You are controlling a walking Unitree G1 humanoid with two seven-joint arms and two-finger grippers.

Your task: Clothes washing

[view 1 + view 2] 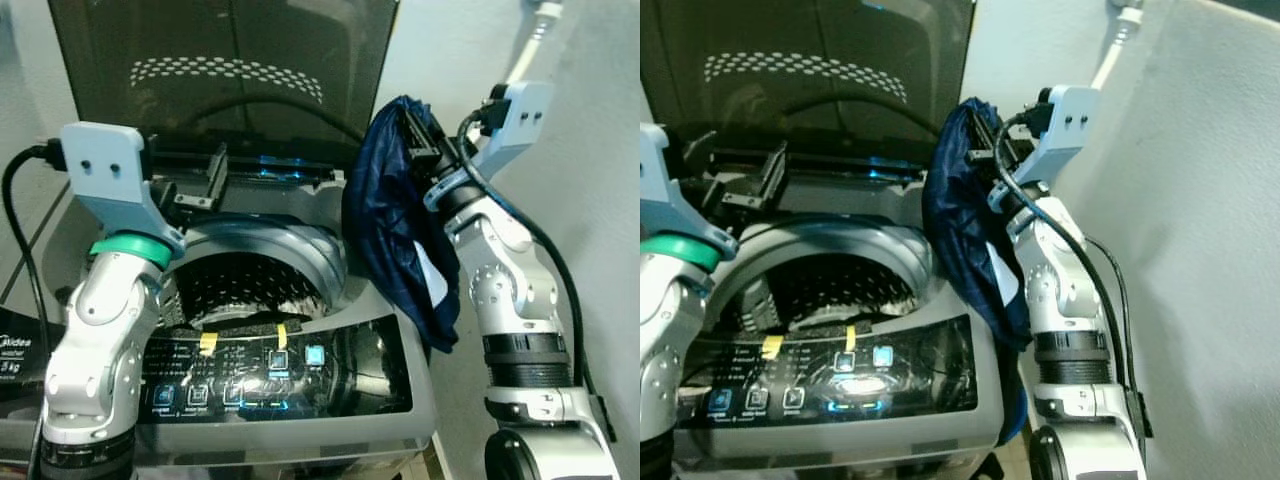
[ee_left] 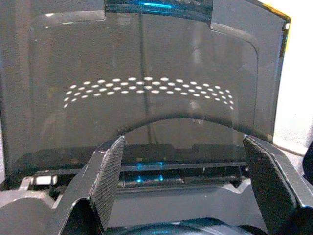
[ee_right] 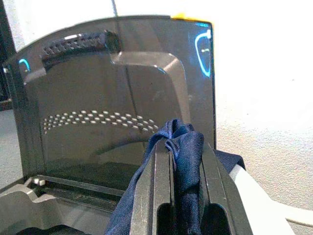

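Clothes here come to one item: a single dark navy garment (image 1: 395, 215), pinched between the two black fingers of the right gripper (image 3: 188, 196) and hanging in folds beside the right rim of the washing machine (image 1: 400, 400). It is raised above the machine's top and off to the right of the drum opening, not over it; its lower end droops past the right front corner of the machine. A pale patch shows on the cloth near the silver forearm. In the right wrist view the fabric is bunched up between the fingers (image 3: 159, 191), which clench on it.

One top-loading washing machine stands before the robot, its one dark tinted lid (image 1: 230, 70) standing upright against the wall. The perforated drum (image 1: 245, 285) is open to view, and what lies in it is too dark to tell. Along the front runs a glossy control panel (image 1: 280, 375) with several lit blue icons and two small yellow tape strips (image 1: 208, 343) stuck to its upper edge.

The left gripper (image 1: 195, 180) hovers over the back left of the machine near the lid hinge, its two fingers (image 2: 110, 171) spread wide apart and grasping nothing.
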